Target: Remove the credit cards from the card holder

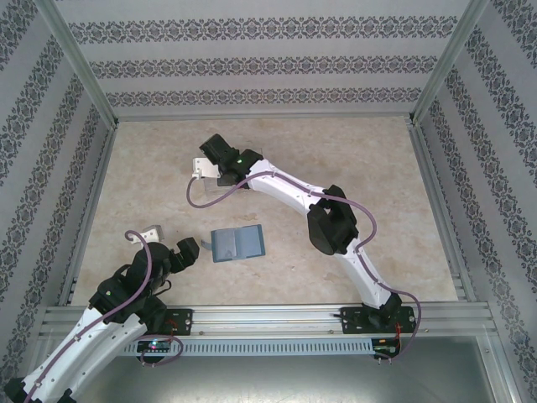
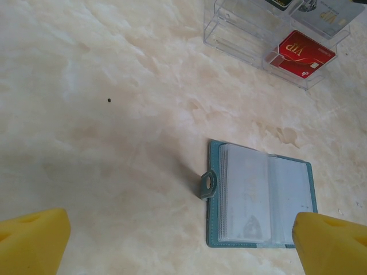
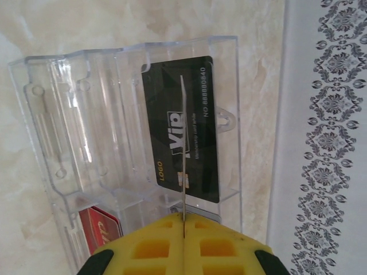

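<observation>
Left wrist view has the one card holder (image 2: 261,197) lying open on the desk (image 2: 114,114), just ahead of the left tool (image 2: 183,246), whose jaws stand released and empty. Beyond it sits one clear tray (image 2: 229,34) with three cards: a black card (image 3: 198,137), a silver card (image 2: 330,11), a red card (image 2: 301,52). The right tool (image 3: 182,243) is clenched on a fourth card (image 3: 183,189), edge-on above the tray. The step looks like stowing that card; next it needs a free slot, a gentle lowering, then release. Whether the holder's pockets hide more cards, I cannot tell.
</observation>
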Controlling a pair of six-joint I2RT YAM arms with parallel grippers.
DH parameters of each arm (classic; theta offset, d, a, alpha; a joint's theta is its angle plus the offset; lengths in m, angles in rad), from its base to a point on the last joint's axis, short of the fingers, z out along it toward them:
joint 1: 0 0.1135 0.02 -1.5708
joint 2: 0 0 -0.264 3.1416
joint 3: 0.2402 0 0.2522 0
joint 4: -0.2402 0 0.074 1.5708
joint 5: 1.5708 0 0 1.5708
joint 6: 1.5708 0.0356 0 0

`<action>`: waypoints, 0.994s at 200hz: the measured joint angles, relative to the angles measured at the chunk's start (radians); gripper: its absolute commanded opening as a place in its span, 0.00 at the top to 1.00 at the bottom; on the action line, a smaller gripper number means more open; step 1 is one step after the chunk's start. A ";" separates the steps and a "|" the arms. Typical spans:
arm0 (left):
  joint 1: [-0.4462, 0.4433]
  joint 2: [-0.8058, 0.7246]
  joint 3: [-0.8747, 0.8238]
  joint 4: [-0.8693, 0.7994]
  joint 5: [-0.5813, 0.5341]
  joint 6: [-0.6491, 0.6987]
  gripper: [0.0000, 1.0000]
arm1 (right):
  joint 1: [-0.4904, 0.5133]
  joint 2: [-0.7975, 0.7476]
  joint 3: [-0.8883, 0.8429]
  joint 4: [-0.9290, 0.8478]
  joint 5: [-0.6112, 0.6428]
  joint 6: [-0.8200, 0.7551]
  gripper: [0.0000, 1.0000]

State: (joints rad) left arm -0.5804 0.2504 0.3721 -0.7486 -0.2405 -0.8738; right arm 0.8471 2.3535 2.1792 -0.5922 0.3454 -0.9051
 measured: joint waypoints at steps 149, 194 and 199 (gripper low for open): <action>0.000 0.000 -0.002 0.000 0.000 0.000 0.00 | -0.001 0.072 0.054 0.026 0.005 -0.004 1.00; 0.000 0.000 -0.002 0.000 0.000 0.000 0.00 | -0.008 0.084 0.061 0.027 0.002 0.013 1.00; 0.000 0.000 -0.002 0.000 0.000 0.000 0.00 | -0.008 0.084 0.061 0.028 0.002 0.013 1.00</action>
State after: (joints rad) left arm -0.5804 0.2504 0.3702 -0.7486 -0.2409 -0.8734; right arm 0.8394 2.4378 2.2402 -0.5644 0.3470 -0.8921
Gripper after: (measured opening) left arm 0.997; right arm 0.063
